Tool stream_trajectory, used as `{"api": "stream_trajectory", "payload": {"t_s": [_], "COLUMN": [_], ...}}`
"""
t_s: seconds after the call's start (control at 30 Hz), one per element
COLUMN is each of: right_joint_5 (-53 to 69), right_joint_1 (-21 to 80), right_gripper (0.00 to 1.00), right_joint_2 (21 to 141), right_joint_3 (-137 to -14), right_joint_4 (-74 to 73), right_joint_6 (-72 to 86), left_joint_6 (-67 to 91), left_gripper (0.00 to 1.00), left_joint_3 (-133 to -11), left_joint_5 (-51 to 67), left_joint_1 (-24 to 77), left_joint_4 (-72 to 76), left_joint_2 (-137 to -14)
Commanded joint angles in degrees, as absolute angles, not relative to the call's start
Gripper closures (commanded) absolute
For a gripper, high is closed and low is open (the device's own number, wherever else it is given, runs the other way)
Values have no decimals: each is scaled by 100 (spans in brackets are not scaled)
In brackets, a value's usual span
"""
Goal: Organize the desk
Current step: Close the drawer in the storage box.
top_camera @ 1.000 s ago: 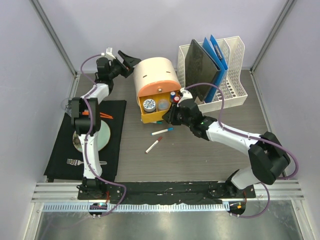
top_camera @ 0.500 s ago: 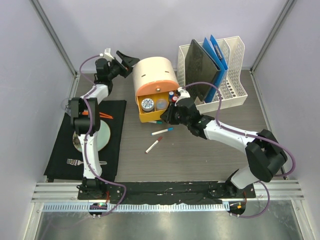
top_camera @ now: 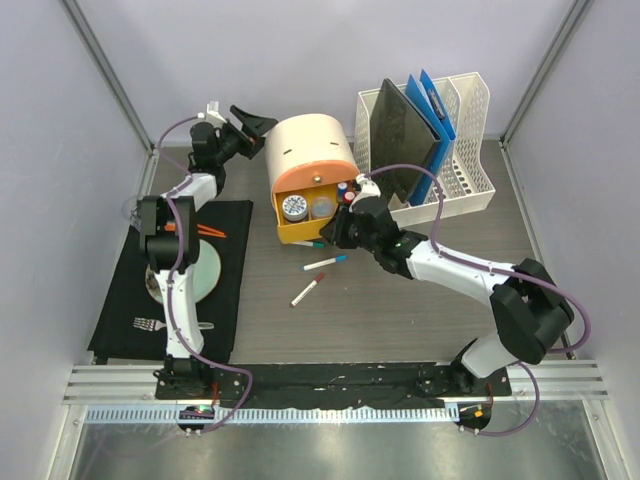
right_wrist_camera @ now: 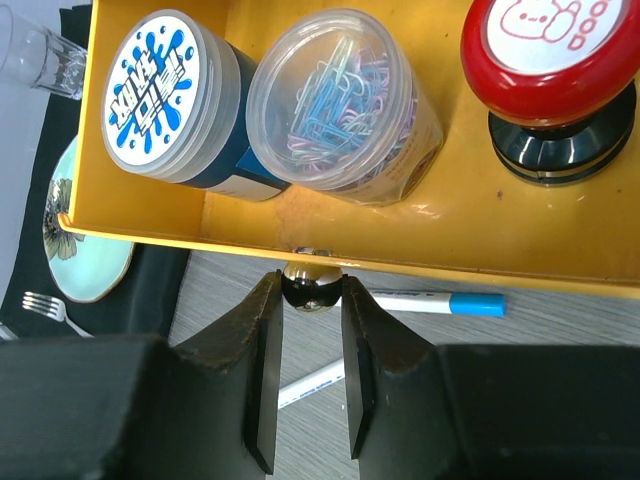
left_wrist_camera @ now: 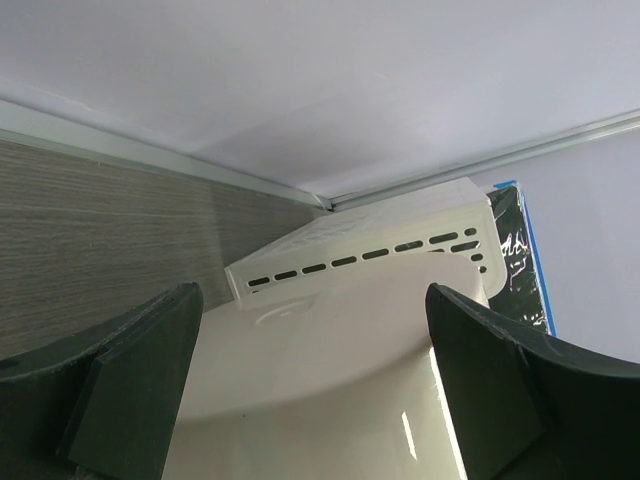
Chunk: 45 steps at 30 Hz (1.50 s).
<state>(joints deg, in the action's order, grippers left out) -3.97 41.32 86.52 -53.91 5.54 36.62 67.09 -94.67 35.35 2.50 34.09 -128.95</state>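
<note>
Pinching one knob — right gripper — near two jars.

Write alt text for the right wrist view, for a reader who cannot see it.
The right gripper pinches the small metal knob on the front of an open yellow drawer. Inside are a blue-and-white lidded jar, a clear tub of coloured paper clips and a red-topped stamp. A blue-capped marker lies on the desk just outside the drawer front.
</note>
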Motion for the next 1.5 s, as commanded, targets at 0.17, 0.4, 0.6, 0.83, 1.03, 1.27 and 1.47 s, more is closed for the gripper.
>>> {"api": "stream_trajectory", "payload": {"t_s": [0.17, 0.4, 0.6, 0.83, 1.03, 1.27, 1.47], "right_joint_5": [-957, -1107, -1222, -1116, -1029, -923, -905], "right_joint_1": [4192, 4192, 4175, 4096, 3964, 3858, 3797], "right_gripper": [78, 77, 77, 74, 74, 74, 74], "right_joint_2": [8657, 8780, 8982, 9307, 9527, 9782, 9949], "right_joint_3": [-5739, -5888, -6099, -6416, -6495, -6574, -6645], "right_joint_4": [1380, 1371, 1318, 1292, 1485, 1881, 2083], "right_joint_6": [3823, 3674, 3463, 3191, 3067, 2997, 2927], "left_joint_6": [6548, 6609, 6627, 6627, 6644, 6723, 6741], "left_gripper": [2, 3, 3, 3, 3, 3, 3], "left_joint_3": [-9053, -8912, -8947, -9088, -9053, -8930, -8903], "left_joint_5": [4140, 4175, 4184, 4289, 4307, 4342, 4386], "left_joint_1": [448, 457, 448, 440, 448, 448, 439], "left_joint_4": [3401, 3515, 3524, 3480, 3524, 3665, 3718], "left_joint_2": [-12577, -12542, -12559, -12595, -12595, -12560, -12533]}}
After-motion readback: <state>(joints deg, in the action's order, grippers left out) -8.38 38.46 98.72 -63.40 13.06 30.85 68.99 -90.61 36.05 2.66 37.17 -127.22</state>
